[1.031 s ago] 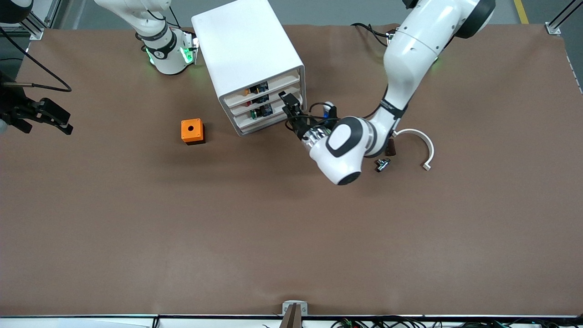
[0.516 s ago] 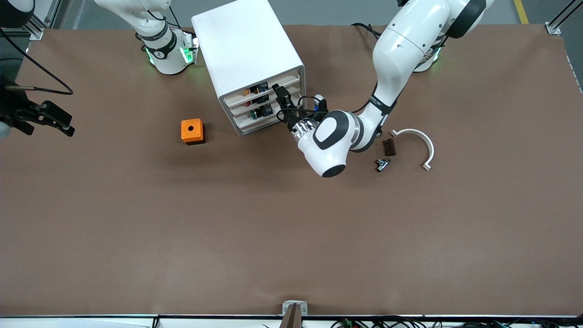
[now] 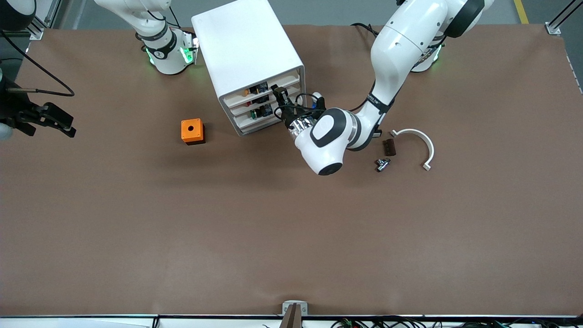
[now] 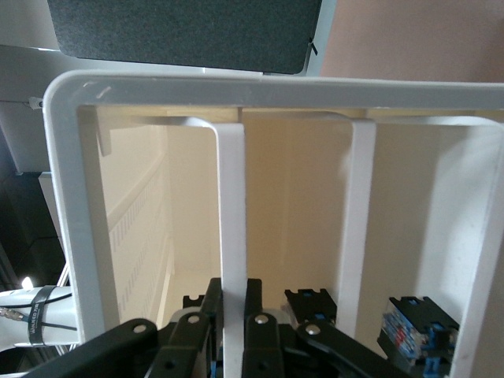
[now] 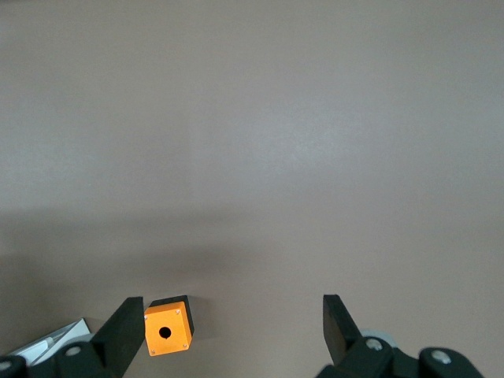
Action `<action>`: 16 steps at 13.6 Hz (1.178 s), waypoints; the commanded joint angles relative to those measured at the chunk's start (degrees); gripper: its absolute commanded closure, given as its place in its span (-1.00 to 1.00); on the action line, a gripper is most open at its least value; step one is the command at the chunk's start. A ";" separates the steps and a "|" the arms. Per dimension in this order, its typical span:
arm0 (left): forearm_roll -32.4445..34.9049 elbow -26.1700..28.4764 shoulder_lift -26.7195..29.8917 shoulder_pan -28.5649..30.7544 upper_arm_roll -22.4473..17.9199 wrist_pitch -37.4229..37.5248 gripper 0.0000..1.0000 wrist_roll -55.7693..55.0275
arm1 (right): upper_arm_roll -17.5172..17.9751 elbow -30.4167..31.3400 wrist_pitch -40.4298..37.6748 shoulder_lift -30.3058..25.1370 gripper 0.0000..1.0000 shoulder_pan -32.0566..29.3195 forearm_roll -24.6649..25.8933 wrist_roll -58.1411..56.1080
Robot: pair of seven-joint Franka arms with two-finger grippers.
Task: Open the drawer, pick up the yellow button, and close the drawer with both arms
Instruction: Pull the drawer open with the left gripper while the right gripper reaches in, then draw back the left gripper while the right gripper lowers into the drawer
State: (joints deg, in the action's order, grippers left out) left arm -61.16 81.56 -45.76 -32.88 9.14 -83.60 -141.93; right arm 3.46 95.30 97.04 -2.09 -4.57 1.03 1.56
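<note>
Brown-covered counter (image 3: pixel 291 228), evenly lit.
Grey floor along the robots' edge; aluminium frame posts (image 3: pixel 559 20) at corners; yellow floor line (image 3: pixel 521 11) near the left arm's base.

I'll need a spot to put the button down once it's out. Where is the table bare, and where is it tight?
Bare: the wide stretch nearer the front camera than the orange box and cabinet. Crowded: in front of the drawer, where the left gripper sits, and around the white curved piece, dark block and metal fitting. The right gripper waits open.
</note>
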 commanded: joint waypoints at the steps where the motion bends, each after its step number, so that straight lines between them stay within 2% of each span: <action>1: -0.19 -2.81 -0.56 2.90 -0.96 -0.24 0.99 0.07 | 0.32 -0.38 -0.98 0.86 -1.00 -0.18 0.20 -0.51; 4: -0.19 -5.26 -0.73 6.24 -2.54 -0.77 0.98 2.61 | 0.40 -0.46 -0.72 2.52 -0.99 0.17 0.11 -1.47; 6: -0.19 -6.58 -0.73 6.25 -4.91 -1.56 0.95 5.15 | 0.40 -0.55 -0.72 3.23 -0.99 1.40 -0.07 -0.69; 8: -0.37 -6.68 -0.56 6.86 -5.36 -3.49 0.92 7.36 | 0.40 -0.64 -0.02 4.46 -1.00 2.19 -1.99 1.50; 9: -0.37 -6.94 -0.65 7.39 -5.27 -4.11 0.81 8.06 | 0.40 -0.64 0.68 5.07 -1.00 2.46 -3.05 3.69; 10: -0.37 -6.94 -0.65 7.48 -5.27 -4.20 0.62 8.25 | 0.40 -0.64 1.30 5.60 -1.00 3.76 -3.40 6.32; 11: -0.37 -6.85 -0.65 7.48 -5.27 -4.11 0.26 8.25 | 0.40 -0.64 1.48 5.95 -1.00 5.34 -3.41 9.65; 12: -0.37 -6.85 -0.47 7.57 -5.27 -4.11 -0.27 8.16 | 0.40 -0.64 1.57 6.31 -1.00 7.19 -3.41 14.73; 13: -0.37 -6.85 -0.21 7.74 -5.27 -3.85 -0.63 8.16 | 0.40 -0.64 1.57 6.57 -1.00 9.21 -3.41 19.92; 15: -0.37 -7.03 0.14 9.67 -5.19 -3.76 -0.81 8.16 | 0.40 -0.64 1.57 6.84 -1.00 12.46 -3.41 28.46; 16: -0.28 -7.55 0.23 11.33 -5.01 -3.76 -0.97 8.33 | 0.40 -0.64 1.57 7.10 -1.00 14.04 -3.41 32.93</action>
State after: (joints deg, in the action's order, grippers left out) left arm -61.02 75.00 -45.82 -24.18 3.91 -87.73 -134.27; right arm 4.15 95.42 98.76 4.51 7.07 -1.88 27.24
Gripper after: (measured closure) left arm 0.432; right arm 0.000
